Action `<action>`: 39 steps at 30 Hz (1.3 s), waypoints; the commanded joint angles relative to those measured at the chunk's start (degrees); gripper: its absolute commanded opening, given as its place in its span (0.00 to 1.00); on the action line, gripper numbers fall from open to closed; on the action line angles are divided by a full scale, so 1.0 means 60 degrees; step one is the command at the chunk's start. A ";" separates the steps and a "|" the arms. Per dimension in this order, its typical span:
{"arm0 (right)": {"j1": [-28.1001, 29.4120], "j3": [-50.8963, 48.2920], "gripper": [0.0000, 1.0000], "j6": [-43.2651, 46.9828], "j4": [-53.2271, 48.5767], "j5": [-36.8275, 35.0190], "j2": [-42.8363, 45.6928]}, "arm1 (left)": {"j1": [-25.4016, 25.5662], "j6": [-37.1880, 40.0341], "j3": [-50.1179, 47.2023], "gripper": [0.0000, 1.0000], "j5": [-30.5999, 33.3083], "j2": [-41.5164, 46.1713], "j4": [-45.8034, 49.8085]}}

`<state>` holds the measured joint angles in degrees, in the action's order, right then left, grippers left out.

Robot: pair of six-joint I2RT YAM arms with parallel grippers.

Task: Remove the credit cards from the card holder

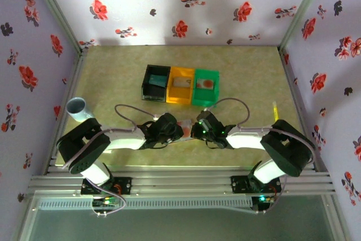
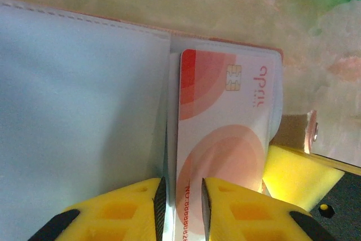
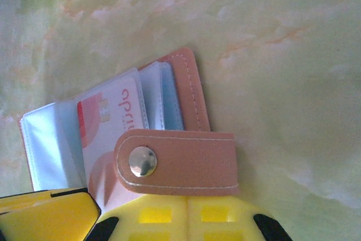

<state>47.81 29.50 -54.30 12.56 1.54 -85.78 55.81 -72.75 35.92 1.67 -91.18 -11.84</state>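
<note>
Now, card holder (image 3: 192,94) gripped between my arms.
Left gripper (image 2: 182,191) is part open over its orange-spotted card (image 2: 225,117); right gripper (image 3: 186,207) clenched, seemingly on the holder.

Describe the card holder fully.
The card holder is brownish-pink, leather-like, with a clasp tab and metal snap. It is open over the table, bluish sleeves spread; one holds a pale card with red-orange shapes and a chip. The left end effector is part open at the card's end; the right end effector is shut on the cover beside the tab.
</note>
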 commanded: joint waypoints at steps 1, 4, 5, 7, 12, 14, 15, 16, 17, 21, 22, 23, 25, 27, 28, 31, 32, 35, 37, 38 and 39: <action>-0.0040 -0.0232 0.00 -0.0163 -0.0079 0.0175 -0.0433 | -0.0059 -0.0031 -0.0359 0.27 0.0233 -0.0178 -0.0237; -0.0036 -0.0228 0.00 -0.0207 -0.0006 0.0240 -0.0512 | -0.0073 -0.0092 -0.0487 0.28 0.0278 -0.0090 -0.0445; -0.0039 -0.0226 0.00 -0.0220 0.0002 0.0241 -0.0515 | -0.0088 -0.0092 -0.0491 0.27 0.0278 -0.0071 -0.0459; -0.0039 -0.0230 0.00 -0.0222 0.0016 0.0241 -0.0528 | -0.0087 -0.0062 -0.0513 0.27 0.0292 -0.0013 -0.0499; -0.0038 -0.0233 0.00 -0.0237 0.0044 0.0285 -0.0585 | -0.0088 -0.0106 -0.0800 0.27 0.0435 0.0220 -0.0912; -0.0030 -0.0228 0.00 -0.0263 0.0052 0.0314 -0.0615 | -0.0088 -0.0106 -0.0895 0.27 0.0504 0.0323 -0.1036; -0.0038 -0.0228 0.00 -0.0279 0.0075 0.0328 -0.0630 | -0.0088 -0.0104 -0.0945 0.27 0.0526 0.0380 -0.1110; -0.0031 -0.0228 0.00 -0.0288 0.0088 0.0342 -0.0644 | -0.0086 -0.0095 -0.0997 0.27 0.0549 0.0425 -0.1206; -0.0037 -0.0228 0.00 -0.0295 0.0104 0.0355 -0.0659 | -0.0088 -0.0092 -0.1059 0.27 0.0569 0.0456 -0.1328; -0.0035 -0.0239 0.00 -0.0339 0.0148 0.0413 -0.0702 | -0.0088 -0.0136 -0.1367 0.27 0.0644 0.0590 -0.1900; -0.0028 -0.0228 0.00 -0.0353 0.0163 0.0417 -0.0716 | -0.0086 -0.0137 -0.1430 0.27 0.0640 0.0591 -0.2043; -0.0034 -0.0228 0.00 -0.0350 0.0177 0.0431 -0.0718 | -0.0088 -0.0148 -0.1483 0.27 0.0644 0.0592 -0.2158; -0.0035 -0.0240 0.00 -0.0381 0.0206 0.0457 -0.0746 | -0.0088 -0.0177 -0.1554 0.27 0.0637 0.0559 -0.2342; -0.0034 -0.0243 0.00 -0.0398 0.0235 0.0483 -0.0771 | -0.0088 -0.0194 -0.1581 0.27 0.0643 0.0533 -0.2420; -0.0029 -0.0237 0.00 -0.0409 0.0247 0.0498 -0.0781 | -0.0088 -0.0208 -0.1591 0.27 0.0633 0.0516 -0.2436; -0.0032 -0.0234 0.00 -0.0427 0.0274 0.0548 -0.0829 | -0.0084 -0.0220 -0.1629 0.25 0.0644 0.0504 -0.2524; -0.0034 -0.0239 0.00 -0.0438 0.0280 0.0549 -0.0832 | -0.0086 -0.0231 -0.1636 0.25 0.0643 0.0504 -0.2524; -0.0037 -0.0258 0.00 -0.0456 0.0320 0.0563 -0.0845 | -0.0088 -0.0238 -0.1636 0.25 0.0641 0.0504 -0.2539; -0.0027 -0.0259 0.00 -0.0471 0.0339 0.0578 -0.0836 | -0.0088 -0.0238 -0.1640 0.24 0.0637 0.0489 -0.2539; -0.0031 -0.0272 0.00 -0.0477 0.0353 0.0592 -0.0853 | -0.0088 -0.0238 -0.1648 0.24 0.0642 0.0477 -0.2553; -0.0029 -0.0269 0.00 -0.0485 0.0353 0.0593 -0.0858 | -0.0088 -0.0227 -0.1652 0.24 0.0644 0.0474 -0.2568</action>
<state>47.48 29.50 -56.18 18.26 3.03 -88.62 55.61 -73.63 26.81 4.05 -88.40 -26.28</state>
